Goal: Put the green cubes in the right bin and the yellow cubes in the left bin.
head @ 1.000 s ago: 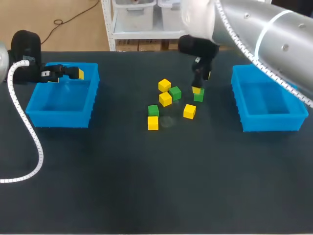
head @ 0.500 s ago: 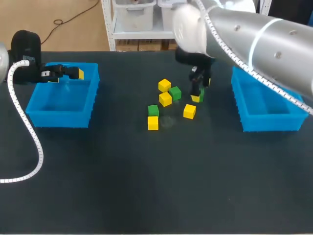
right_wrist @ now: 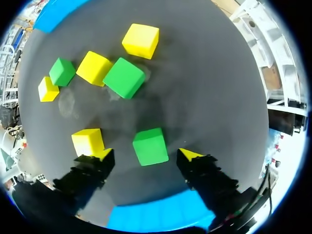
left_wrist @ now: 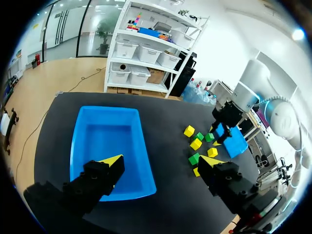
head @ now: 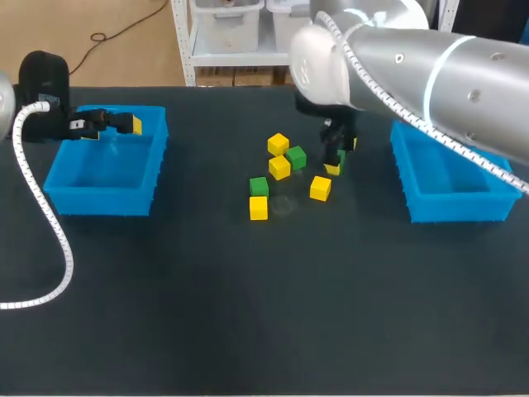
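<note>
Right claw spread wide around a green cube, left claw spread wide and empty at the left bin.
The right claw (right_wrist: 146,154) sits low over the desk (head: 248,314), the green cube (right_wrist: 150,146) between its fingers with neither touching it. The left claw (left_wrist: 162,161) hangs over the left bin (left_wrist: 107,141). Four yellow cubes (head: 279,167) and two other green cubes (head: 296,156) lie mid-desk, between the left bin and the right bin (head: 450,178).

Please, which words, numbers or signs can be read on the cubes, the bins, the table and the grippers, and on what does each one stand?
There are none to read. No print shows on the green cubes, yellow cubes, left bin, right bin, table, left gripper or right gripper.
</note>
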`<state>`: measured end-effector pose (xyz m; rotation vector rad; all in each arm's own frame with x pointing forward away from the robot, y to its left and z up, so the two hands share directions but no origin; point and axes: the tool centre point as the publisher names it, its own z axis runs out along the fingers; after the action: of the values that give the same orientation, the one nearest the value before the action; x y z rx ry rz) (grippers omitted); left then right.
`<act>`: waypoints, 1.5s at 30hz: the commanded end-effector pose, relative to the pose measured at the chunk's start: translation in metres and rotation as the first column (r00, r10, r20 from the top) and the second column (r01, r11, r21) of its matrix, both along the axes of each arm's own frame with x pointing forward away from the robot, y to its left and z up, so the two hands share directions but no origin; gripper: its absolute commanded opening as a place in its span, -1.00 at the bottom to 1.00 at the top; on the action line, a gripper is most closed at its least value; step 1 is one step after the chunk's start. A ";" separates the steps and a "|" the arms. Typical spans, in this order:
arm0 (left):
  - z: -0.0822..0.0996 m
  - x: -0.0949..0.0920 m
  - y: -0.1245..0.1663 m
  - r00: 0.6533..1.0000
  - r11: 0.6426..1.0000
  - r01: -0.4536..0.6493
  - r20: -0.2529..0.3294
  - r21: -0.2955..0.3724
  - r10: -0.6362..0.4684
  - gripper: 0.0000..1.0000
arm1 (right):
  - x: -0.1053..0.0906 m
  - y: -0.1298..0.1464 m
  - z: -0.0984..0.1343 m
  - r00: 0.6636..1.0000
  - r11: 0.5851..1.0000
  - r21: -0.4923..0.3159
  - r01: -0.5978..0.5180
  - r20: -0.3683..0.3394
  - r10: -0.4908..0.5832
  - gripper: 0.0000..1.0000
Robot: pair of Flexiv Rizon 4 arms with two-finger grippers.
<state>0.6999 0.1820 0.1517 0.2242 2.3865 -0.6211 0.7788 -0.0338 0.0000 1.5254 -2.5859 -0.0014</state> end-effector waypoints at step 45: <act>-0.002 0.000 0.002 1.000 1.000 0.006 0.007 -0.010 -0.006 1.00 | -0.018 -0.108 0.173 0.839 0.926 0.204 0.317 0.394 -0.374 -1.00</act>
<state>0.6999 0.1820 0.1517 0.2242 2.3866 -0.6211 0.8077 -0.1040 0.1793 1.0900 -3.0224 0.2104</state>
